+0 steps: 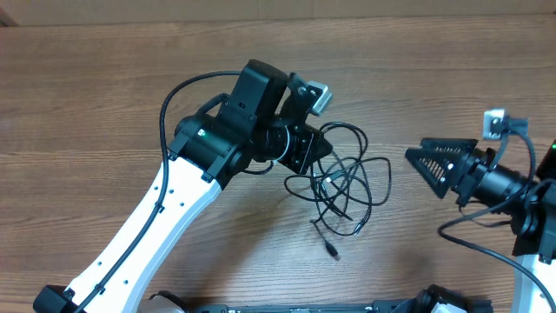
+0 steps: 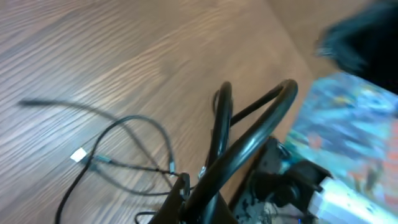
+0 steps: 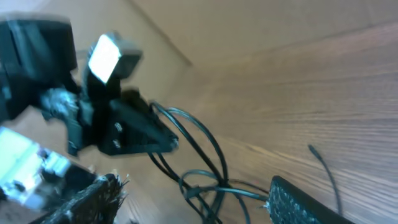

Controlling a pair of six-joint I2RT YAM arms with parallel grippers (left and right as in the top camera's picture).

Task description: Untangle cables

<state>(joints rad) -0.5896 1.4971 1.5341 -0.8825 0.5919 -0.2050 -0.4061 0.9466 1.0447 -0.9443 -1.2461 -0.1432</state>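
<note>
1. Your left claw (image 1: 306, 148) is the nearer one. It looks clenched on a strand at the tangle's left edge (that wrist view is blurry).
2. The cables (image 1: 346, 181) lie between both claws: thin, glossy black cords in loose overlapping loops, with tails trailing off to a silver-tipped plug (image 1: 333, 253).
3. Your right claw (image 1: 426, 165) sits apart on the far side, spread wide and empty.
4. Smooth woodgrain desk (image 1: 104, 104) underneath.
</note>
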